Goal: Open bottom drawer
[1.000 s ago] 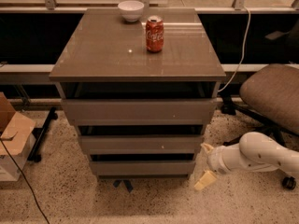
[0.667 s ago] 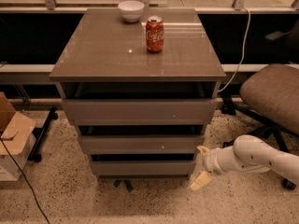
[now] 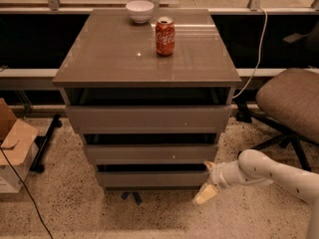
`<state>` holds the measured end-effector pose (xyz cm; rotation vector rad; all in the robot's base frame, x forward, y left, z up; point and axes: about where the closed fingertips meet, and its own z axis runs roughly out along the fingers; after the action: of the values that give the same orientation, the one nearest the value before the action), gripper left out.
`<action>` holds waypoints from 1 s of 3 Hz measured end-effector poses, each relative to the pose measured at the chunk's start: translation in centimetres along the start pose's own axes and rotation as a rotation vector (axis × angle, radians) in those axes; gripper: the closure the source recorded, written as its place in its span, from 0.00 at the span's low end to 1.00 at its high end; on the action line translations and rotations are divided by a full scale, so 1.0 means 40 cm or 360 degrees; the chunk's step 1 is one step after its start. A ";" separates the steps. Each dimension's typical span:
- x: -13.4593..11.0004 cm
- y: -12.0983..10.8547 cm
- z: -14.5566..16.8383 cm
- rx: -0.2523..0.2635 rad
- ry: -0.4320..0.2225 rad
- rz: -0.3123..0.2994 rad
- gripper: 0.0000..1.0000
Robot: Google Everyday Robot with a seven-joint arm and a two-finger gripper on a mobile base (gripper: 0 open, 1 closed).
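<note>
**Grey-brown drawers, red can, white arm**

The bottom drawer (image 3: 152, 178) was plain glossy grey-brown, like the two fronts above it and the cabinet top (image 3: 114, 54). On top were a red can (image 3: 165, 36) with white lettering and a white bowl (image 3: 139, 11). The floor (image 3: 75, 208) was beige, speckled dark. The chair (image 3: 291, 101) was brown with black legs. The gripper (image 3: 207, 179), cream on a white arm (image 3: 269, 172), was at the bottom drawer's right end.

Red soda can (image 3: 165, 36), white bowl (image 3: 139, 10) behind it, office chair (image 3: 291, 101), cardboard box (image 3: 15, 146)
</note>
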<state>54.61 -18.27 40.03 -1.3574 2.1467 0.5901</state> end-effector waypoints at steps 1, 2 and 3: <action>0.028 -0.019 0.072 -0.0055 -0.0049 0.0050 0.00; 0.066 -0.045 0.151 -0.0101 -0.0108 0.0112 0.00; 0.066 -0.045 0.151 -0.0101 -0.0108 0.0112 0.00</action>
<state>56.54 -17.08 33.57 -1.2802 2.1445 0.7273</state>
